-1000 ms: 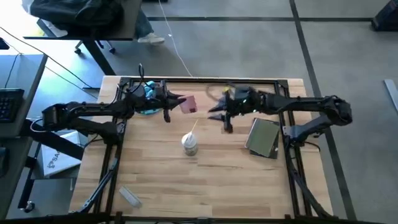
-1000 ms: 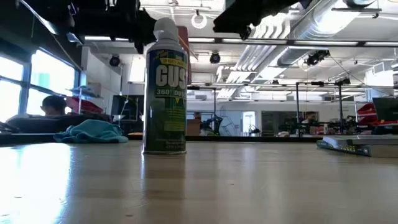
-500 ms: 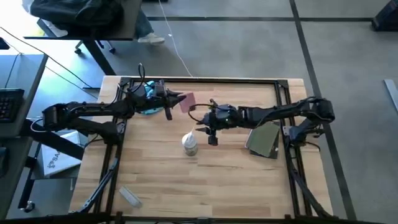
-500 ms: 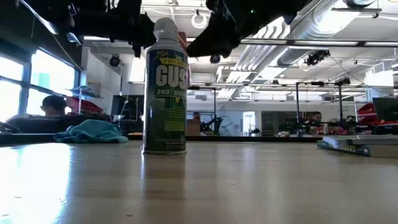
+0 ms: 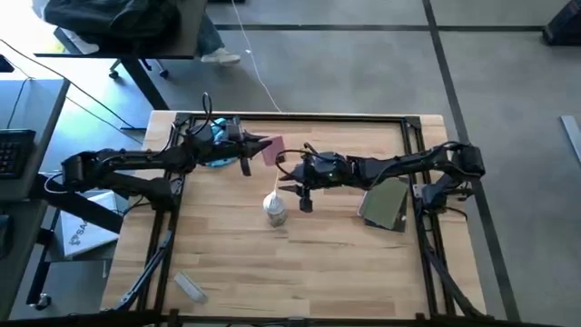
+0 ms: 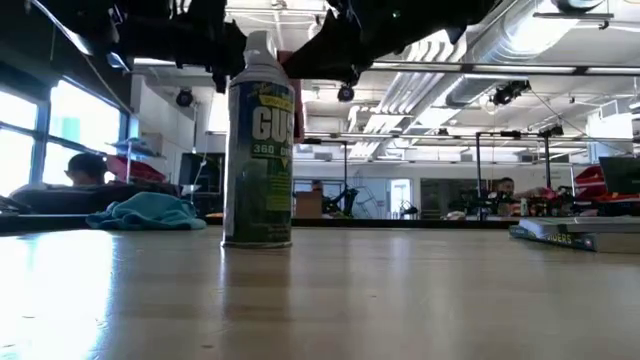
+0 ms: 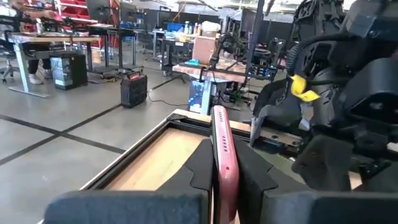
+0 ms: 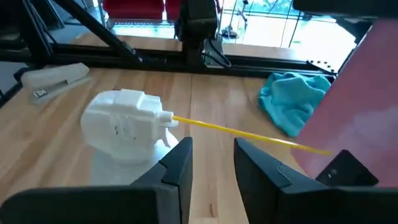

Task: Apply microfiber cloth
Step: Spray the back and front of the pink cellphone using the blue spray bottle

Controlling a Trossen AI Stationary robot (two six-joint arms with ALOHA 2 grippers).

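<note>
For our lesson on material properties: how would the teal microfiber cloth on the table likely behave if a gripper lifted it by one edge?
The microfiber cloth lies crumpled in soft folds, so it would probably hang limp and drape rather than hold shape. It looks thin and light, likely easy to lift. On the smooth wooden table, a push would probably bunch it up rather than slide it whole.

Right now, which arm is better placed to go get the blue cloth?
Probably the right: its tool is open and free above the spray can. The left tool is nearer the microfiber cloth but grips the pink phone.
</note>
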